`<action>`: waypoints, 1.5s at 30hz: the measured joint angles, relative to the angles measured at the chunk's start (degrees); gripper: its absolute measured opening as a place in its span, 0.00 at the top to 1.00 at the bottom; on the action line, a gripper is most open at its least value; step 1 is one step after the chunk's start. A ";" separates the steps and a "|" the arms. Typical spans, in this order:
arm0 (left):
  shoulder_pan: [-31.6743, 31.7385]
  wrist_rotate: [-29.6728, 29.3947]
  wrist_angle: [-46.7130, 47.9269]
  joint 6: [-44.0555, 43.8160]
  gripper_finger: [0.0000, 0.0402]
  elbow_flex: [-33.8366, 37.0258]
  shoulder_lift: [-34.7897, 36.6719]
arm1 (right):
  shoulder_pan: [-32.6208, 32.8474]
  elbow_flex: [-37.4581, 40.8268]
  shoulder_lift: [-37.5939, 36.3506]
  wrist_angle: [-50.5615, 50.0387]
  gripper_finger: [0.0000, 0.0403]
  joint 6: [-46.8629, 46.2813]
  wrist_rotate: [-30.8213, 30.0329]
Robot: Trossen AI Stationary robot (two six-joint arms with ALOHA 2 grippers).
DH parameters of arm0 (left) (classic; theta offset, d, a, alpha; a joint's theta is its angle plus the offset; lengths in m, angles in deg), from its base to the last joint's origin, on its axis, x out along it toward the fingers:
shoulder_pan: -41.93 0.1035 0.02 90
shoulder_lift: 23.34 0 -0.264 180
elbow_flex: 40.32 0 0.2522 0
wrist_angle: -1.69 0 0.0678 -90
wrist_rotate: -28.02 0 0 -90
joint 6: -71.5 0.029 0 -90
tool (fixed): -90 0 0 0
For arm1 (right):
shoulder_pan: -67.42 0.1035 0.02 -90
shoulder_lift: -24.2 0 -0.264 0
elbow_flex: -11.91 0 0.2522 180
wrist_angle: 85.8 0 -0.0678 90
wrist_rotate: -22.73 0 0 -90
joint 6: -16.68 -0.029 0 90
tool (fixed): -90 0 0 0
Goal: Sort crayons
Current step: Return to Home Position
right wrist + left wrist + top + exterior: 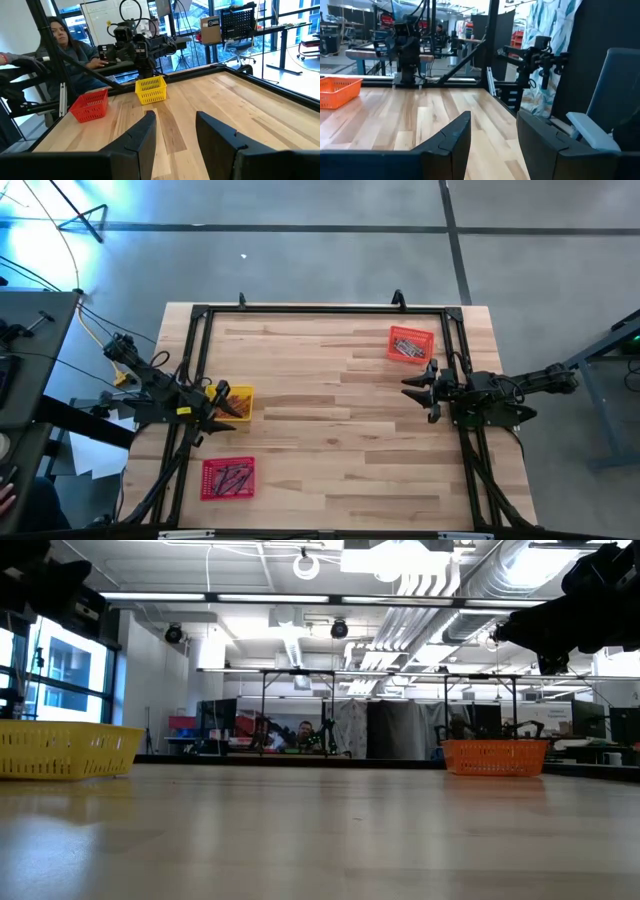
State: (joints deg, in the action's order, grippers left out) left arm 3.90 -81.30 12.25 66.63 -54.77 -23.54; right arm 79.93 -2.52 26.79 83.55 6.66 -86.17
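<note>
Crayons (238,402): some lie in the yellow tray (249,390), others in the red tray (228,461) near it and in the orange tray (411,330) far across from it. I see none loose on the table (330,450).
Left gripper (493,120): fingers apart, holding nothing, well above the yellow tray.
Right gripper (175,117): also spread and empty, well apart from the yellow tray.
Risk: if the left arm moves low, a finger may catch the yellow tray's wall and drag or tip it, spilling sorted crayons.
</note>
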 joint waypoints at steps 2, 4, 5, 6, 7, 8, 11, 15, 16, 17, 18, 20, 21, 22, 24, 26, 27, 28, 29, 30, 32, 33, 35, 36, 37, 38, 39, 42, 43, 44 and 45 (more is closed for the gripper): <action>-0.01 -0.11 -0.08 -0.22 0.64 0.00 0.01 | 0.00 0.00 0.00 0.00 0.67 -0.01 0.00; 0.03 -0.10 0.00 -0.41 0.64 0.00 -0.01 | 0.00 0.00 0.00 0.00 0.67 0.00 0.00; 0.03 -0.11 -0.01 -0.41 0.64 0.00 -0.13 | 0.00 0.00 0.00 0.00 0.67 0.00 0.00; 0.03 -0.12 -0.15 -0.41 0.64 0.00 -0.45 | 0.00 0.00 0.00 0.00 0.67 0.00 0.00; 0.03 -0.21 -0.09 -0.41 0.64 0.00 -0.77 | 0.00 0.00 0.00 0.00 0.67 0.00 0.00; 0.03 -0.23 0.01 -0.41 0.64 0.00 -1.00 | 0.00 0.00 0.00 0.00 0.67 0.00 0.00; 0.03 -0.28 -0.08 -0.41 0.64 0.00 -1.76 | 0.00 -0.01 0.00 0.00 0.67 0.00 0.00; 0.06 -0.42 -0.14 1.01 0.64 0.00 -2.54 | 0.00 -0.02 0.00 0.00 0.67 0.00 0.00; 0.08 -0.41 -0.04 1.74 0.64 0.00 -2.61 | 0.00 -0.02 0.00 0.00 0.67 0.00 0.00; 0.08 -0.54 -0.02 2.35 0.64 0.00 -2.58 | 0.00 -0.02 0.02 0.00 0.67 0.00 0.00; 0.08 -0.85 -0.14 2.45 0.64 0.00 -2.57 | 0.00 -0.02 0.01 0.00 0.67 0.00 0.00; 0.08 -1.64 -0.13 2.51 0.64 0.00 -2.58 | 0.00 -0.02 0.01 0.00 0.67 0.00 0.00; 0.08 -1.97 -0.15 2.54 0.64 0.00 -2.57 | 0.00 -0.02 0.01 0.00 0.67 0.00 0.00; 0.08 -2.20 -0.19 2.54 0.64 0.00 -2.57 | 0.00 -0.02 0.00 0.00 0.67 0.00 0.00; 0.08 -2.24 -0.17 2.53 0.64 0.00 -2.59 | 0.00 -0.02 0.01 0.00 0.67 0.00 0.00; 0.08 -2.29 -0.19 2.37 0.64 0.00 -2.59 | 0.00 -0.02 0.00 0.00 0.67 0.00 0.00; 0.08 -2.29 -0.17 1.80 0.64 0.00 -2.59 | 0.00 -0.02 0.02 0.00 0.67 0.00 0.00; 0.08 -2.34 -0.19 1.20 0.64 0.00 -2.59 | 0.00 -0.02 0.00 0.00 0.67 0.00 0.00; 0.08 -2.60 -0.21 1.03 0.64 0.00 -2.58 | 0.00 -0.02 0.01 0.01 0.67 0.00 0.00; 0.08 -3.01 -0.21 0.77 0.64 0.00 -2.51 | 0.00 -0.02 0.00 0.02 0.67 0.00 0.00; 0.08 -3.44 -0.33 0.52 0.64 0.00 -2.51 | 0.00 -0.02 0.01 0.02 0.67 0.00 0.00; 0.08 -3.44 -0.32 0.52 0.64 0.00 -2.54 | 0.00 -0.02 0.00 0.01 0.67 0.00 -0.01; 0.08 -3.44 -0.31 0.45 0.64 0.00 -2.59 | 0.00 -0.02 0.02 0.02 0.67 0.00 -0.02; 0.08 -3.51 -0.38 0.45 0.64 0.00 -2.59 | 0.00 -0.02 0.00 0.02 0.67 0.00 -0.02; 0.06 -3.73 -0.41 0.45 0.64 0.00 -2.59 | 0.00 -0.02 0.00 0.02 0.67 0.00 -0.01; 0.08 -3.97 -0.41 0.47 0.64 0.00 -2.59 | 0.00 -0.02 0.01 0.02 0.67 0.00 -0.02; 0.08 -4.33 -0.41 0.49 0.64 0.00 -2.59 | 0.01 -0.02 0.01 0.02 0.67 0.00 -0.02; 0.08 -5.69 -0.52 0.04 0.64 0.00 -2.59 | 0.00 -0.02 0.00 0.02 0.67 0.00 -0.02; 0.08 -6.10 -0.52 -0.27 0.64 0.00 -2.59 | 0.00 -0.02 0.02 0.02 0.67 0.00 0.00; 0.08 -6.44 -0.52 -0.44 0.64 0.00 -2.59 | 0.01 -0.02 0.02 0.02 0.67 0.00 -0.02; 0.08 -6.59 -0.52 -0.44 0.64 0.00 -2.59 | 0.01 -0.02 0.01 0.02 0.67 0.00 -0.01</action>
State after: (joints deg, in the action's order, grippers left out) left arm 3.98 -87.89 11.73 66.19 -54.77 -26.13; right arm 79.94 -2.54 26.80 83.58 6.66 -86.18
